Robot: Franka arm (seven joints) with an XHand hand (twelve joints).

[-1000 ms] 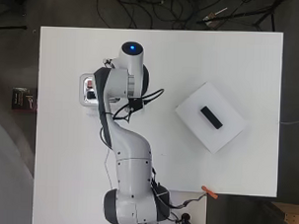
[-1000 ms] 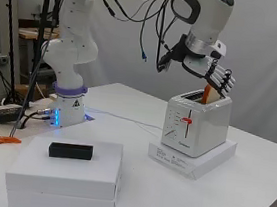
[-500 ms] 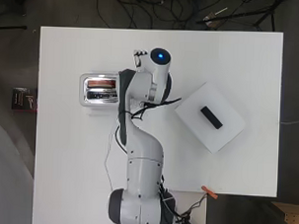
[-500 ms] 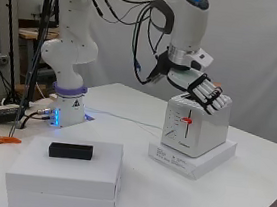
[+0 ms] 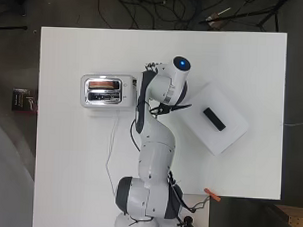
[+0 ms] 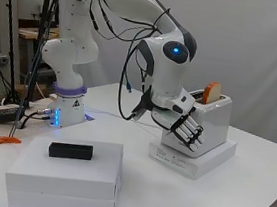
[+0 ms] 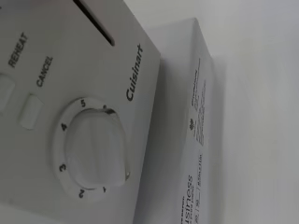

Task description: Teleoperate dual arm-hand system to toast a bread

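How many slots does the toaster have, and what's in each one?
2. The toaster has two slots side by side: the slot farther from the arm's base holds the bread slice, and the nearer slot looks empty.

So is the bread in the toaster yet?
In, but not down: the bread stands in one slot of the toaster, its top poking out.

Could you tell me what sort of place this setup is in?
Most likely a robotics lab rather than a kitchen: a white robot arm is fixed to a plain white table, a toaster sits on a flat box, and loose cables and stands surround the table.
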